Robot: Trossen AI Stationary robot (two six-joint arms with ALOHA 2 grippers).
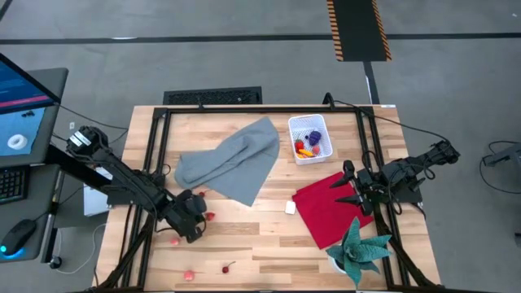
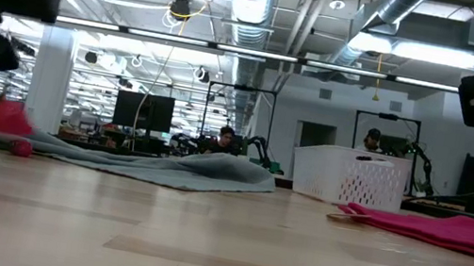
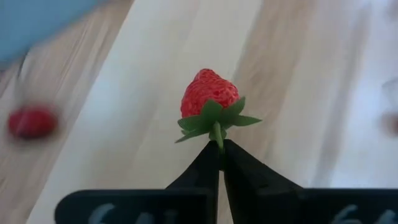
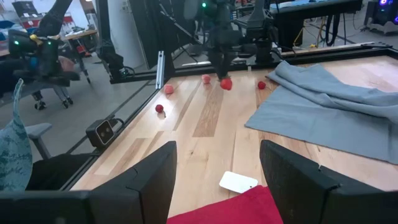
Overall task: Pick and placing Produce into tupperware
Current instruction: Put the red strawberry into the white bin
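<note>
My left gripper is over the table's near-left part, shut on a red toy strawberry with a green leafy cap. More berries lie loose on the wood nearby, and a cherry. The white perforated tub stands at the far middle and holds a purple grape bunch with yellow and red pieces. My right gripper hovers open over the red cloth's far edge, touching nothing. My left gripper pinches the strawberry's thin green stem between its two fingertips, at their very ends. It comes from above, pointing down. The strawberry hangs below the tips, its red body pointing away from them, just clear of the wood.
A grey cloth lies crumpled between my left gripper and the tub. A red cloth lies on the right, with a small flat white piece at its left edge and a teal plant-like toy at its near corner. Black frame rails border the table.
</note>
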